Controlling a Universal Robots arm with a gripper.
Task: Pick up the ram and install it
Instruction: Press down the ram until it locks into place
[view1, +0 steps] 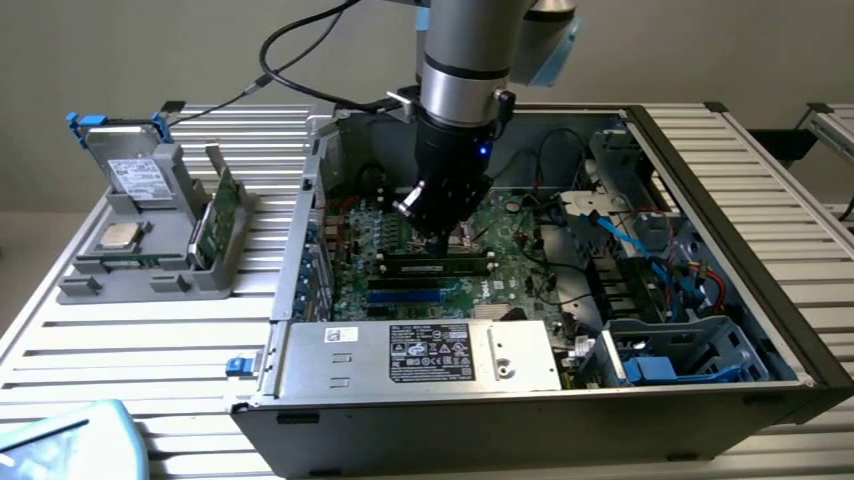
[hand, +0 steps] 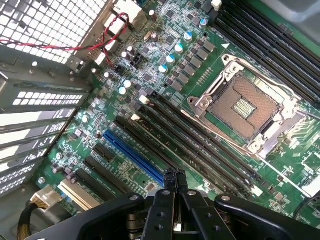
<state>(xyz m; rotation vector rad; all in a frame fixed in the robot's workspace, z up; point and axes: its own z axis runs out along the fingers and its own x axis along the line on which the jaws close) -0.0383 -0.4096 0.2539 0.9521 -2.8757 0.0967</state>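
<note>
I've got the pincer (hand: 174, 176) shut, empty, over the ram (view1: 434, 266) seated mid-motherboard (hand: 150, 75); pressing it squarely along the slot matters.

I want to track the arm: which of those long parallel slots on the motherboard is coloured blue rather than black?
The blue slot is the one lying next to the black memory slots, on the side away from the processor socket. The shut gripper hangs near its end.
</note>
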